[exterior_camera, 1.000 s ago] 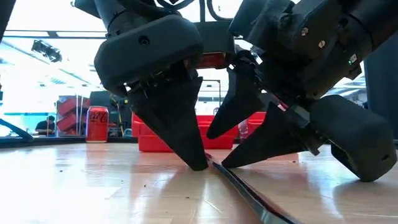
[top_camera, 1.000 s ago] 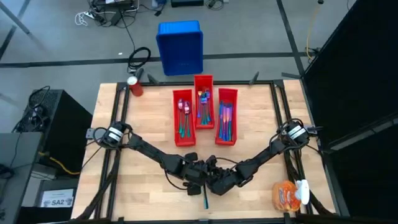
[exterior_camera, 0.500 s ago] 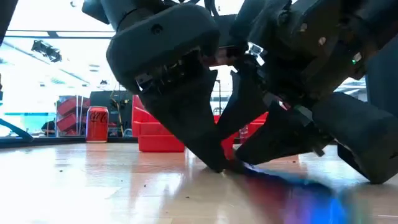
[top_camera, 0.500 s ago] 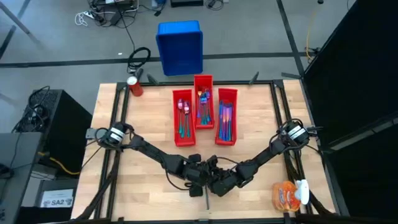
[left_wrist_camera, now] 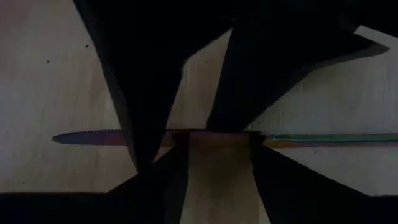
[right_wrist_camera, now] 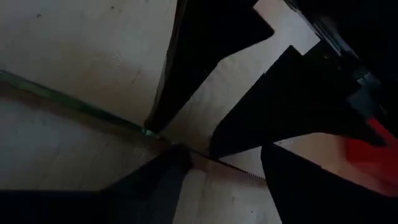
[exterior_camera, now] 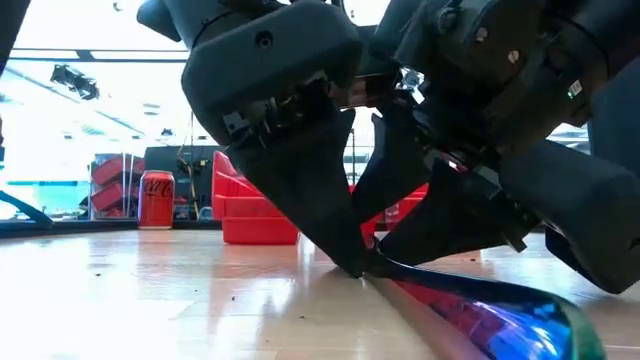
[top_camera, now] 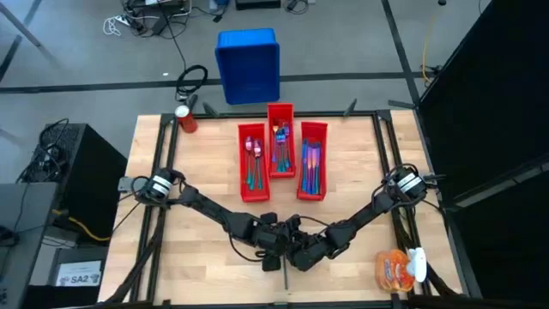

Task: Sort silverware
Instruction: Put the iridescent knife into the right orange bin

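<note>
Clearly both hands crowd one knife [left_wrist_camera: 286, 138] tilted up on the counter [top_camera: 197, 176]. Left hand [top_camera: 276, 243] stands with fingers parted astride the blade, tips down on the wood, not closed on it as far as I can tell. Right hand [top_camera: 302, 250], just beside it, meets the same knife, fingers also apart. That knife is thin, stiff, light and slick, so it should slide before it lifts; pinching its narrow edges near the middle looks best. Sorted silverware [top_camera: 278, 153] sits in bins [top_camera: 241, 163] well ahead of both hands.
</note>
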Motion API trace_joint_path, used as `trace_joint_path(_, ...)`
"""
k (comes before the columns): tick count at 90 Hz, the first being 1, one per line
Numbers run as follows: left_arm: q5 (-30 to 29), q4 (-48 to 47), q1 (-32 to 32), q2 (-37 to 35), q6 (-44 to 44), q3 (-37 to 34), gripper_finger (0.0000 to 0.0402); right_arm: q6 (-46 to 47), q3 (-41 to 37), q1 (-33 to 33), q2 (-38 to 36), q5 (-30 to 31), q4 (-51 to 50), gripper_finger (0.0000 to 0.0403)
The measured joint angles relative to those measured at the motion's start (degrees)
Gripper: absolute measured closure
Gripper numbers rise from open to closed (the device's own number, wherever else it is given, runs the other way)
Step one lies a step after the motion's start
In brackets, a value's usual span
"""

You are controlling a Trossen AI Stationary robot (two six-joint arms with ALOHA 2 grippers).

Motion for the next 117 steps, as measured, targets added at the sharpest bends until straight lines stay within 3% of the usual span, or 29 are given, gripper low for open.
trace_joint_path(60, 4.2, 3.2, -0.4, -0.3, 0.4, 0.1, 0.0241, -0.1, 0.1, -0.5, 0.0, -3.8, -1.1, 0.0397)
trace_joint_path(102, 4.6, -2.0, -0.7, -2.4, 0.6, 0.2, 0.0241, -0.3, 0.1, -0.3, 0.1, -1.2, 1.0, 0.0402)
trace_joint_path(117, -0.1, -6.5, -2.4, -7.6, 0.4, 0.1, 0.0241, -0.3, 0.1, 0.1, -0.1, 0.7, 2.2, 0.0402)
